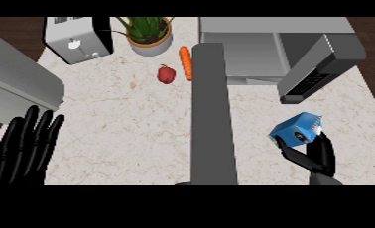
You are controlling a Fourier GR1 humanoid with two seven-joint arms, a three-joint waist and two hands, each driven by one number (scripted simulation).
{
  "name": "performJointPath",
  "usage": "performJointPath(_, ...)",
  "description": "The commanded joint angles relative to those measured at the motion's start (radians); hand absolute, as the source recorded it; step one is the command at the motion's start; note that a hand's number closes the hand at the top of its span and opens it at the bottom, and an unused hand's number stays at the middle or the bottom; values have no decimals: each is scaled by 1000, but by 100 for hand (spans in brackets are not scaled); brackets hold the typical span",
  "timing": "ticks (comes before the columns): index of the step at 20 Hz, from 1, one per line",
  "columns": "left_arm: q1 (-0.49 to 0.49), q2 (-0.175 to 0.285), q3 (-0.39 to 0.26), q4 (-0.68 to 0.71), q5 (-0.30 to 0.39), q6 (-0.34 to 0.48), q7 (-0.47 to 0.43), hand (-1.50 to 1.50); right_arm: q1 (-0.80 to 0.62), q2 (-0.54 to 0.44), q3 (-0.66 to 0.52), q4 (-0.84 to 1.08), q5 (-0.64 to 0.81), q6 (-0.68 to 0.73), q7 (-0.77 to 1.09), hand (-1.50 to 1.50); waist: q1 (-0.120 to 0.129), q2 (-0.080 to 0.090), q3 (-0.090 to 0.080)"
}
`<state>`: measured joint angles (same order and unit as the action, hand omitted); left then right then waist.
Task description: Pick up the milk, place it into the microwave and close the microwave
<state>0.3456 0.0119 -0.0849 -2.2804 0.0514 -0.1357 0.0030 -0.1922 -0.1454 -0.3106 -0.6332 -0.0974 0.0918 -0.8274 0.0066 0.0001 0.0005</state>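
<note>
Found right hand curled round milk, fingers and thumb pinching the blue carton from underneath, carton tilted at the fingertips. Could not tell whether it sat clear of the table.

Judged step as carrying, not yet placing. Noted keypad panel straight ahead of the hand, close. Placed microwave ahead and to the hand's left, cavity opening left of that panel. Marked grey slab well to the hand's left, likely the open door, not certain.

Needed a forward-left path between panel and slab, skirting the panel's near corner. Needed the carton levelled before entry, then set deep enough for the door to clear. Spotted left hand far off to the left, open, fingers up, resting.
</note>
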Motion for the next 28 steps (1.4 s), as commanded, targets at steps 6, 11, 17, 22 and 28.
performJointPath(6, 22, 40, 71, -65, 90, -34, 59, -150, 52, 66, 88, -285, -52, 81, 135, 150, -6, -3, -1)
performJointPath(11, 21, 0, 27, 18, 10, -2, -11, -150, 178, 102, 207, -263, 110, 73, -170, 150, -6, -1, 0)
performJointPath(17, 67, 46, 134, 11, 127, -67, -15, -150, 216, 143, 273, -394, 110, -43, -102, 150, -3, -2, -1)
performJointPath(22, -65, 59, 187, 62, 158, -46, 31, -150, 117, 145, 363, -418, 82, -191, -20, 150, -2, 0, -1)
performJointPath(28, 16, 23, 137, 35, 109, -62, 6, -150, 17, 145, 451, -445, 131, -346, 116, 150, 2, -1, -1)
